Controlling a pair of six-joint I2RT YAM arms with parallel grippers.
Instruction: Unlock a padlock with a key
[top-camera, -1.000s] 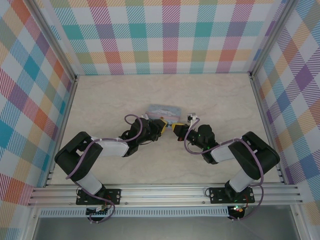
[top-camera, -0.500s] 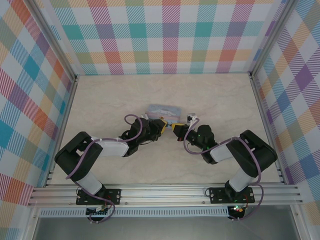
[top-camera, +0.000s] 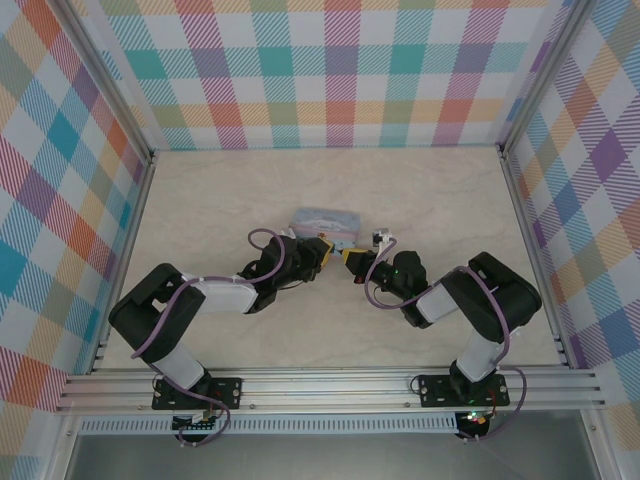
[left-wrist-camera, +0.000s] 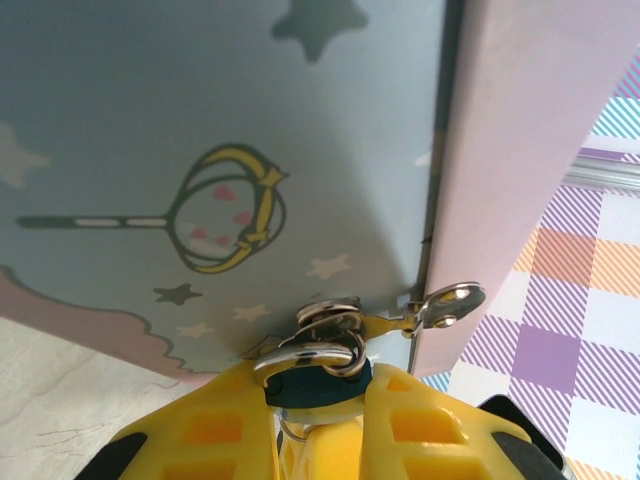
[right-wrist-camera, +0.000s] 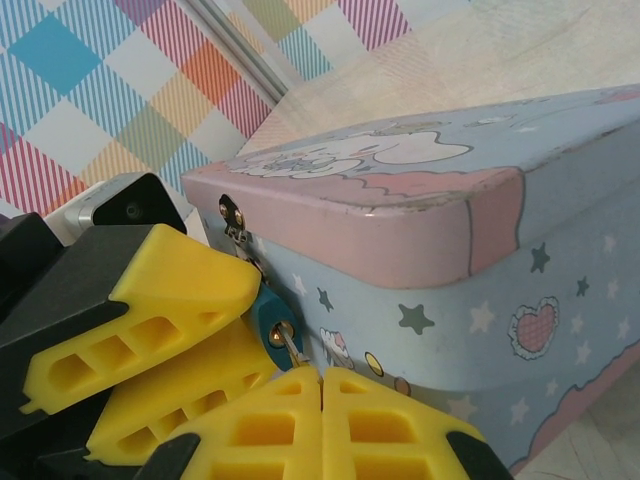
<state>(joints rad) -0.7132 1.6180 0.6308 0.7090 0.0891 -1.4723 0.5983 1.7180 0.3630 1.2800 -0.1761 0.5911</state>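
A small teal padlock (right-wrist-camera: 268, 322) hangs by its silver shackle (left-wrist-camera: 315, 352) from the hasp of a pale blue cartoon tin (right-wrist-camera: 470, 330). My left gripper (left-wrist-camera: 318, 392) is shut on the padlock (left-wrist-camera: 318, 384), its yellow fingers (right-wrist-camera: 160, 300) pressing both sides. A slim metal key (right-wrist-camera: 291, 348) sits in the brass keyhole, and my right gripper (right-wrist-camera: 321, 382) is shut on the key's head. From above, both grippers (top-camera: 322, 251) (top-camera: 351, 258) meet just in front of the tin (top-camera: 325, 220).
The tin has a pink lid (right-wrist-camera: 400, 225) and rests mid-table on the pale marble surface (top-camera: 200, 200). Checked walls (top-camera: 330, 70) and aluminium rails close in the workspace on three sides. Cables loop off both wrists.
The right arm's elbow and forearm have shifted slightly left and back, with the wrist turned a little. Both grippers stay together at the tin's front.
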